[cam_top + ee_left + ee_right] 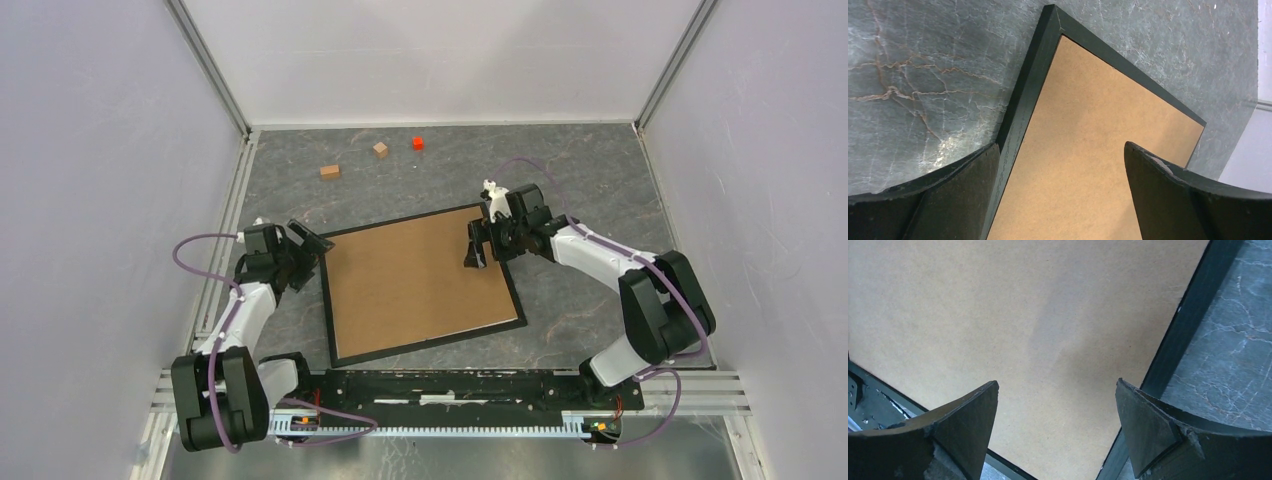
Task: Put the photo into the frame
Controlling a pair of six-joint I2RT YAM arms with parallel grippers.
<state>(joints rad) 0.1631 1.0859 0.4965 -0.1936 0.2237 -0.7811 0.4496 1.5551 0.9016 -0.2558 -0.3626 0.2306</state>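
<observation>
Framing step: brown board (420, 285) lies inside frame (327, 300), seemingly seated.
Left jaws: wide, empty, frame edge between them.
Right jaws: wide, empty, board beneath.
Next: probably lift clear.

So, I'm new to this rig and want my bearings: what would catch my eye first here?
The black frame, filled by a brown board, lies askew in the middle of the table. The left claw hangs open over its left edge, the right claw open over its far right corner. A red block and two wooden blocks sit at the far edge.
</observation>
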